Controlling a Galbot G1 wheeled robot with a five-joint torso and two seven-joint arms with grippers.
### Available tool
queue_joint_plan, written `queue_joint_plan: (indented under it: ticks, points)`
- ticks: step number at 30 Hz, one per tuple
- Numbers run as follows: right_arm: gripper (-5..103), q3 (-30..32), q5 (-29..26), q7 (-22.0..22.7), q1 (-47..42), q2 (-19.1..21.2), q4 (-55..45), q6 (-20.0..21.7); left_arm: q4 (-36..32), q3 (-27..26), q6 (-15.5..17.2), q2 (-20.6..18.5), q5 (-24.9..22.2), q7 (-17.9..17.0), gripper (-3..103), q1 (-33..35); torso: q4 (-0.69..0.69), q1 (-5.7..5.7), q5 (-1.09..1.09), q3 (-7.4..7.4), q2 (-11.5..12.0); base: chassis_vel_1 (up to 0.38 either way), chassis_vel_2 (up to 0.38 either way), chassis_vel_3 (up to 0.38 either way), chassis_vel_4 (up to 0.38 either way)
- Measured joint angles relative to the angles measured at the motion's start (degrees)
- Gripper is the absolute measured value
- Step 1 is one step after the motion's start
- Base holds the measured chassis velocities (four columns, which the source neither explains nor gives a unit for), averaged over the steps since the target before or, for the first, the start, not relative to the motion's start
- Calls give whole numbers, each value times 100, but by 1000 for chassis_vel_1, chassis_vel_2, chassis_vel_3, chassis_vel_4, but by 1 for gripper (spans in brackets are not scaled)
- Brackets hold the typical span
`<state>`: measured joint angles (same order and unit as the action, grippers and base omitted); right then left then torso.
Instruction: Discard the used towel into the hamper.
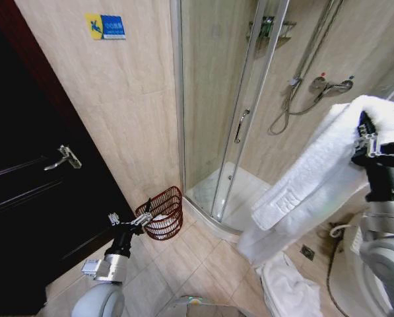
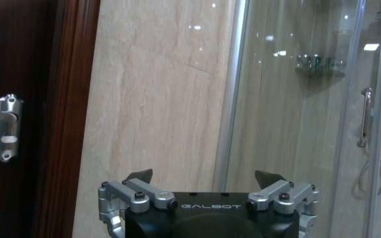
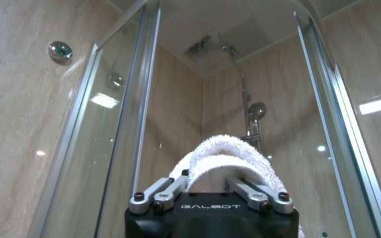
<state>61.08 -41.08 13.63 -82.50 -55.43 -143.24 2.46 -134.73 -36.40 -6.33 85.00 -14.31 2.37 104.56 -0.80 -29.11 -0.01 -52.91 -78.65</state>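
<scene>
- The towel (image 1: 315, 178) is thick white terry, soft and limp. It hangs high at the robot's right, in front of the shower enclosure (image 1: 229, 105), and trails in a long folded band down toward the tiled floor (image 1: 183, 264).
- It should handle as light but bulky. With no stiffness it will swing and drag, and the low end may catch on the floor or on the white cloth (image 1: 286, 290) lying just beneath it.
- A hold on the folded middle looks soundest, since it keeps both tails shorter.
- The right tool (image 3: 210, 186) is raised, with its fingers closed on a doubled fold of the towel that arches over them in the right wrist view.
- The left tool (image 2: 207, 181) is low, just beside the hamper (image 1: 164, 212). Its fingers are spread apart and hold nothing, and I cannot tell whether they touch the wire.
- The hamper stands on the floor against the wall by the shower corner, with something pale inside, well apart from the towel.
</scene>
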Motion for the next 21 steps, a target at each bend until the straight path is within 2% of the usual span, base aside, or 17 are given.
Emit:
queue_joint_plan:
  ticks: [10,21]
  points:
    - [13,-261,58,-205,-15,45,1,-32,0,0,0,0,0,0,100,0,0,-6,2,-2,2,2,10,9,2]
    - [13,-536,-14,-228,239,318,0,45,0,0,0,0,0,0,100,0,0,-4,1,-2,1,47,38,38,46]
